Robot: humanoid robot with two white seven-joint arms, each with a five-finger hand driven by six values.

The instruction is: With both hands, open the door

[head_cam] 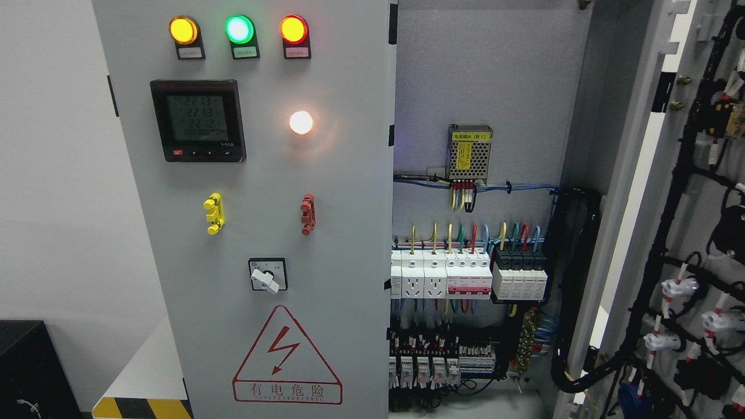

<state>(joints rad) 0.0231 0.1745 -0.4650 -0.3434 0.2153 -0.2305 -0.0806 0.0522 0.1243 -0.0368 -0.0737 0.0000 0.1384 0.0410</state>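
Note:
A grey electrical cabinet fills the head view. Its left door [256, 174] stands shut and carries three lit indicator lamps, a digital meter [198, 120], a white lamp, a yellow handle [214, 213], a red handle [307, 214], a rotary switch [268, 274] and a red warning triangle. The right door [692, 221] is swung wide open, its inner face with black cable looms turned toward me. Between them the cabinet interior [477, 174] shows breakers, sockets and coloured wiring. No robot hand or arm appears anywhere.
A white wall lies to the left of the cabinet. A black box [35, 366] sits at the lower left, beside a yellow-and-black hazard stripe [142, 408] on the floor edge. A thick black cable bundle [573, 291] runs from the interior to the open door.

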